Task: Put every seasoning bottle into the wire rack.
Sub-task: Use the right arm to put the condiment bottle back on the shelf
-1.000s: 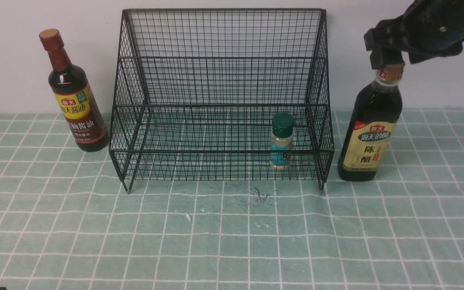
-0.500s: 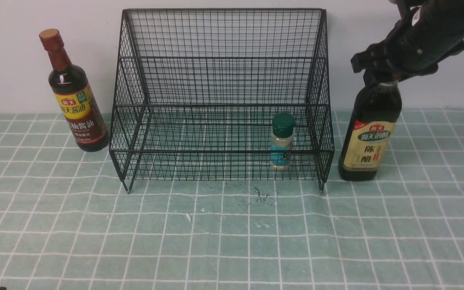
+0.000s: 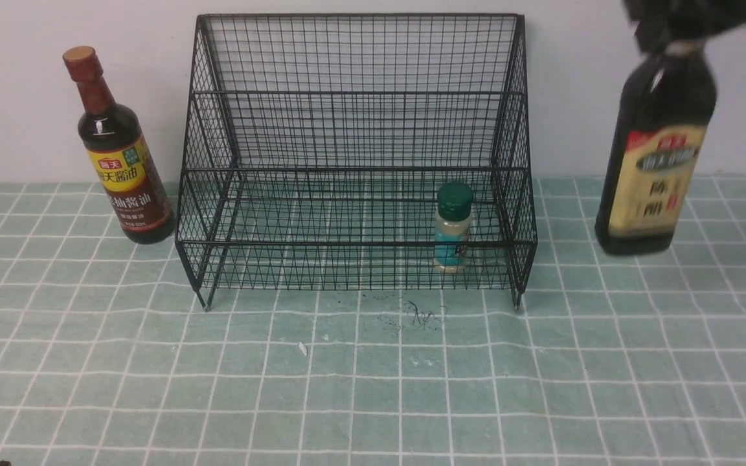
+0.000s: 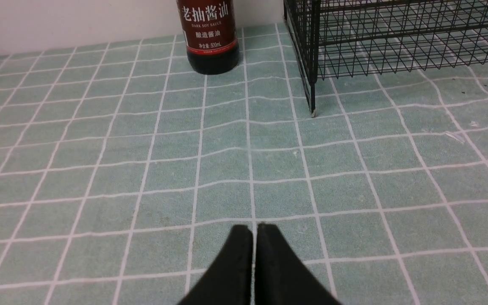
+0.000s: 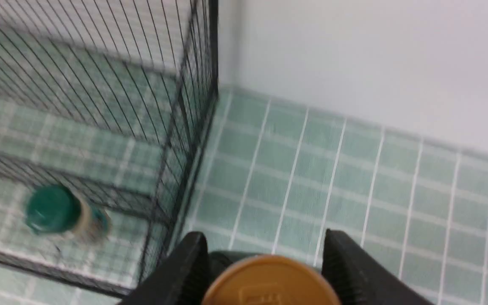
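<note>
Right hand (image 3: 674,35) is clenched on the neck of the stout dark bottle (image 3: 658,162), at the very top of the front view, at about 3 o'clock from the wire rack (image 3: 357,155). That bottle hangs nearly upright from the grip, well apart from the rack's side; its beige label faces the camera and is blurred. In the right wrist view the black fingers (image 5: 184,271) press on either side of the tan cap (image 5: 269,284), with the tiled table far below it.

Left hand (image 4: 253,231) is low over the table (image 3: 373,388), at roughly 7 o'clock from the rack, its two tips pressed together with nothing between them.

At 9 o'clock from the rack the tall bottle (image 3: 120,155) with the brown-red cap and yellow-red label stands on the table, just beside the rack's side and apart from it.

Inside the rack, the little shaker (image 3: 453,226) with the green cap stands upright on the lower tier, towards the 4 o'clock corner, behind the front rail and close to the side mesh. The rest of the rack holds nothing.

Some dark marks (image 3: 418,314) lie on the table at 6 o'clock from the rack, just in front of it.
</note>
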You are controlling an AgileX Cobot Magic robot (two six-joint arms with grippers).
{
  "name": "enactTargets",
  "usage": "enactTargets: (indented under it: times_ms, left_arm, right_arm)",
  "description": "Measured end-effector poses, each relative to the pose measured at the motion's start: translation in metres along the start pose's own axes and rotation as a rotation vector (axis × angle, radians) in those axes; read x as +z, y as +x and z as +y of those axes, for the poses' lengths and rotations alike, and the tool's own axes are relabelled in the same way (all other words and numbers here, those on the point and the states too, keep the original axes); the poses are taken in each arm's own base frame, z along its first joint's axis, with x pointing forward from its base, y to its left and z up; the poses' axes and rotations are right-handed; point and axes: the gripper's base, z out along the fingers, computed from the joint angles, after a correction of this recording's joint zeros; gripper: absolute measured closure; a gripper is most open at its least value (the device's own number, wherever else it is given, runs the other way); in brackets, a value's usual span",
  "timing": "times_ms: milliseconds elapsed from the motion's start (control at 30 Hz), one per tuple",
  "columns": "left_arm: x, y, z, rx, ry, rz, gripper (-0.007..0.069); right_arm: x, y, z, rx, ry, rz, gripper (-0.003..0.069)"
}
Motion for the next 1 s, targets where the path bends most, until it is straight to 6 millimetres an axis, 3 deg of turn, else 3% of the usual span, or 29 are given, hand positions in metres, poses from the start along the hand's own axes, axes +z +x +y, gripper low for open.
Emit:
enactTargets:
  times_ms: [133,333,533,633,1000]
  left_arm:
    - [0.000,0.000,0.000,0.000,0.000,0.000,0.0631]
    - [0.000,0.000,0.000,0.000,0.000,0.000,0.0631]
    - [0.000,0.000,0.000,0.000,0.000,0.000,0.0631]
    - [0.000,0.000,0.000,0.000,0.000,0.000,0.0631]
    - [0.000,0.000,0.000,0.000,0.000,0.000,0.0631]
  right_arm:
    - [-0.037,-0.017,0.002,0.023,-0.049,-0.107,0.0333]
    - [-0.053,-0.031,0.012,0.055,-0.171,-0.218,0.0333]
    - [-0.030,-0.042,0.025,0.082,-0.310,-0.268,0.0333]
    - [-0.006,-0.048,0.029,0.090,-0.349,-0.291,0.0333]
    - [0.055,-0.057,0.031,0.127,-0.333,-0.340,0.0334]
